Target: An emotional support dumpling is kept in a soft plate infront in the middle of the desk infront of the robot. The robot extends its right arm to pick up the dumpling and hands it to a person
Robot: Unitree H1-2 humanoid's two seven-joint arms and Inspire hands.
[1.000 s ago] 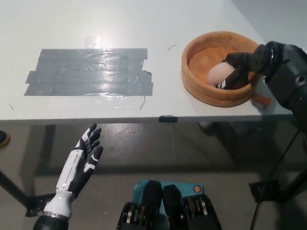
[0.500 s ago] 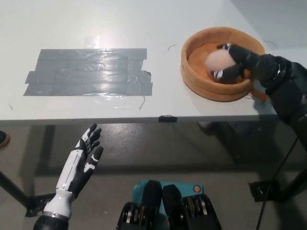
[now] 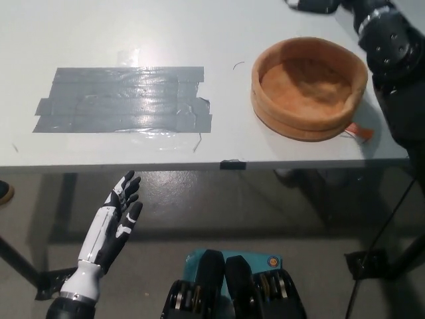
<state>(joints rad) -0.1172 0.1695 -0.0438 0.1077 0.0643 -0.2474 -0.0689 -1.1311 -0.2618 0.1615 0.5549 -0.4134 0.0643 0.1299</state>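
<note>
The soft orange plate (image 3: 268, 100) sits on the white desk (image 3: 199, 40) at the right, with nothing inside it. My black right arm (image 3: 388, 46) reaches past the plate's far right side to the picture's top edge. Only the lower part of my right hand (image 3: 312, 5) shows there, its fingers curled; the dumpling it carried off is cut off by the edge. My white left hand (image 3: 114, 226) rests open below the desk's front edge at the lower left.
A patch of grey tape strips (image 3: 123, 100) covers the desk's left middle. A small orange tag (image 3: 359, 133) lies just right of the plate. The desk's front edge (image 3: 229, 164) runs across the picture, with the floor below it.
My right hand has lifted the pale dumpling out of the plate and carried it away to the top edge. The plate now holds nothing. The left hand has not moved.
</note>
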